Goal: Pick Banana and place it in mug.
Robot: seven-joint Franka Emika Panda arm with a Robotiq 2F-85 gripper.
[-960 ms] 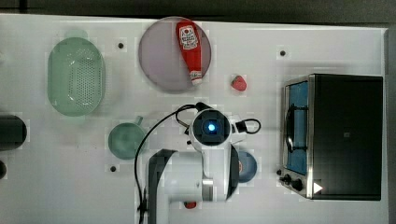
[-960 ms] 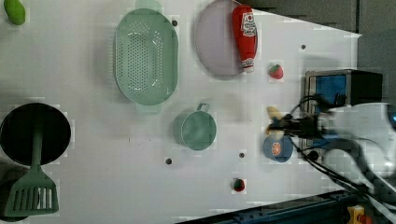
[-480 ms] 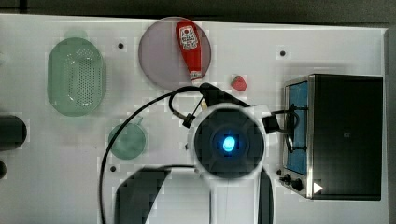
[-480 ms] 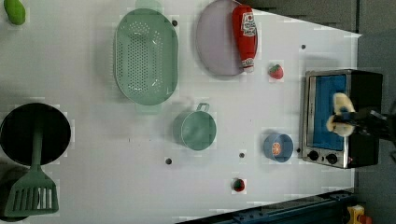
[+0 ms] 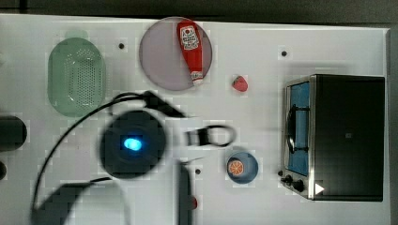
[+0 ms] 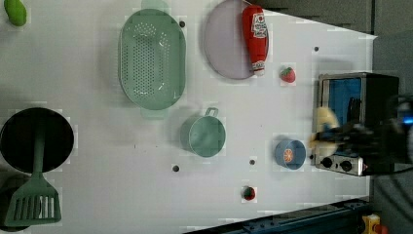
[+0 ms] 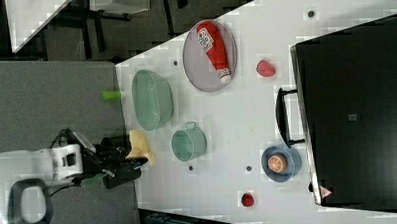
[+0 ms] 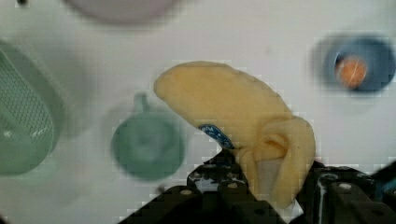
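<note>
The gripper (image 8: 261, 186) is clamped on the banana (image 8: 243, 116), holding it high above the counter (image 6: 97, 185). In the wrist view the banana hangs beside the mug (image 8: 147, 147), which stands empty near the counter's middle, just off the colander (image 6: 152, 58). Compared with half a second ago, the arm's blurred wrist has shifted toward the top view's left and now covers the mug there; the blue bowl (image 5: 242, 167) with its orange slice (image 5: 235, 167) is uncovered.
</note>
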